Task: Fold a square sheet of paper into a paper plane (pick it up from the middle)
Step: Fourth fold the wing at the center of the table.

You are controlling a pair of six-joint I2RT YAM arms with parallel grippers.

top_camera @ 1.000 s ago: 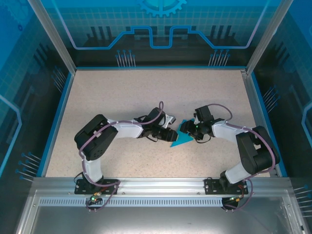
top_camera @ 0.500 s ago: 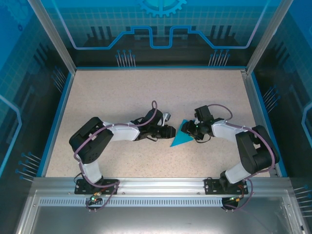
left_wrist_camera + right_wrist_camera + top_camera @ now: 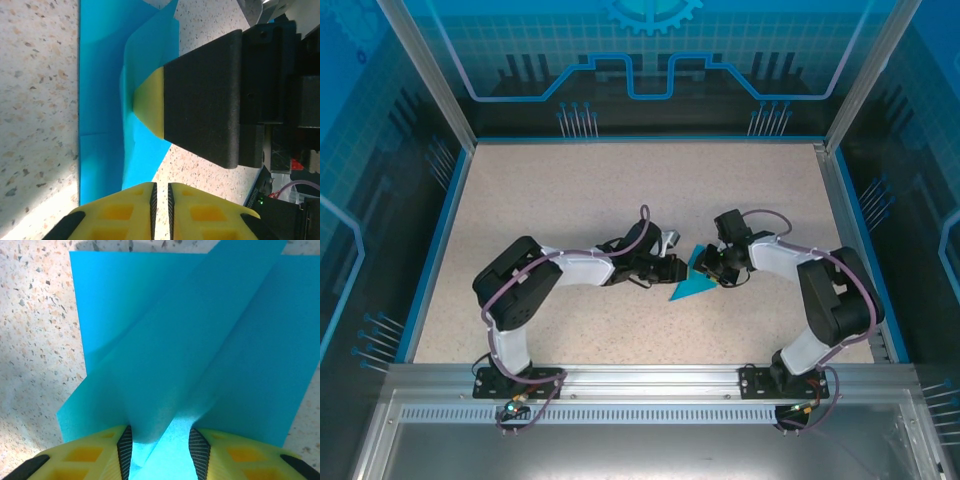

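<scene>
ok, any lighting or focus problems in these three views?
Top external: sharp, evenly lit, blue reflections on the enclosure walls. Left wrist: washed-out bright patch on the table lower left, folded paper partly shadowed. Right wrist: paper soft near the fingertips, grey shadow across the table at left.

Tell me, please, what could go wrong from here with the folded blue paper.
1. The right gripper has its jaws either side of a raised fold of the paper plane; closing off-centre could set a crooked crease.
2. The left gripper, jaws almost together at the paper's edge, may drag or tear it if it moves sideways.
</scene>
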